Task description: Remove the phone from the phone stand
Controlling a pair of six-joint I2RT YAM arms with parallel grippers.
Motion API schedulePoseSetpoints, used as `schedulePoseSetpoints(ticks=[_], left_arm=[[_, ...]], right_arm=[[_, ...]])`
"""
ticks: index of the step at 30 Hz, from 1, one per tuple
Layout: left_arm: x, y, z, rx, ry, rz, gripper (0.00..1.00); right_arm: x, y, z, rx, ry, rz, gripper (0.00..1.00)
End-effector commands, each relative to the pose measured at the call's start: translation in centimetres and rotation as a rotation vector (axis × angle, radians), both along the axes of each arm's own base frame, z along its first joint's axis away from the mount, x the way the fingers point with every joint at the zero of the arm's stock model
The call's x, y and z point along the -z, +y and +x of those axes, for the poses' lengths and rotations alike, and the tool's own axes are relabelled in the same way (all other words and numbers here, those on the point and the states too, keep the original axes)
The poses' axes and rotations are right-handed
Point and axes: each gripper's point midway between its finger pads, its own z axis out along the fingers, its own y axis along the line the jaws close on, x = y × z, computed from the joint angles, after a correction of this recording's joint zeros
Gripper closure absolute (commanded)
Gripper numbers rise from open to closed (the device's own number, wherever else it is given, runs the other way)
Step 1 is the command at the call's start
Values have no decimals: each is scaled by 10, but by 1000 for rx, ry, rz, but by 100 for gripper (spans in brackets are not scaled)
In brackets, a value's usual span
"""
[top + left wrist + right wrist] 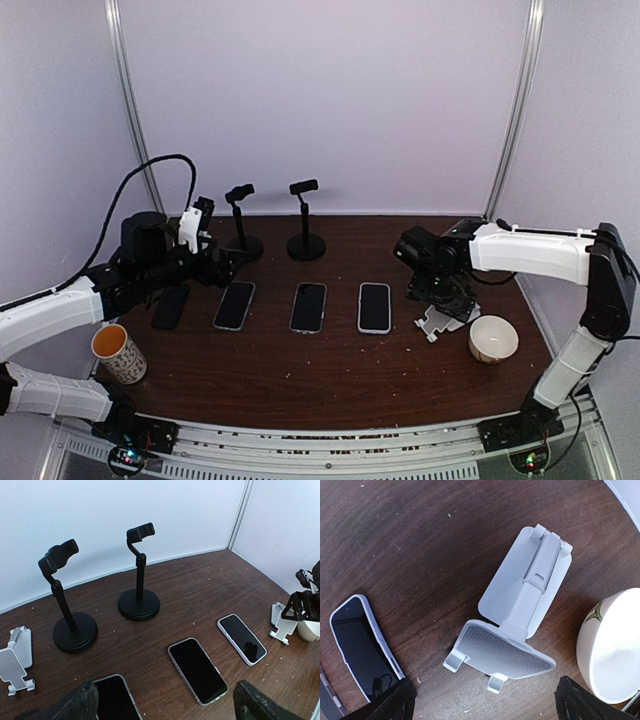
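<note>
A white folding phone stand (pixel 520 625) stands on the dark table with nothing on it, seen from above in the right wrist view. My right gripper (pixel 490 700) hovers open over it (pixel 437 322), its jaws wide apart. Three phones lie flat, screens up, in a row: one (pixel 234 305), one (pixel 308 307) and a white-cased one (pixel 374 307). A fourth dark phone (pixel 170 308) lies at the left. My left gripper (pixel 222 264) is open above the left phones (pixel 197 671), holding nothing. Another white stand (pixel 15 660) sits empty at the left.
Two black pole stands (pixel 240 228) (pixel 305 225) stand empty at the back. A white bowl (pixel 493 338) sits right of the white stand, close to my right gripper. A patterned paper cup (pixel 118 352) is near the front left edge.
</note>
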Motion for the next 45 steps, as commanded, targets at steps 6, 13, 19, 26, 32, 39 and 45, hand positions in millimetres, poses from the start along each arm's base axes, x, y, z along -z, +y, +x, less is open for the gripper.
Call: schedulePoseSetpoints(ticks=[6, 13, 19, 26, 32, 39, 45], left_arm=[[-19, 0, 0, -6, -67, -31, 2], [-17, 1, 0, -8, -68, -22, 2], [-15, 0, 2, -6, -63, -20, 2], [-14, -1, 2, -3, -63, -20, 2], [-13, 2, 2, -13, -64, -18, 2], [-14, 2, 2, -14, -67, -19, 2], [-14, 3, 1, -18, -70, -21, 2]], right_arm=[[23, -4, 10, 102, 4, 14, 0], [38, -15, 8, 160, 44, -20, 0], [45, -21, 4, 199, 55, -10, 0], [49, -29, 9, 233, 52, -15, 0], [50, -36, 12, 257, 50, -14, 1], [43, -42, 19, 268, 33, -19, 11], [35, -45, 22, 258, 18, -25, 33]])
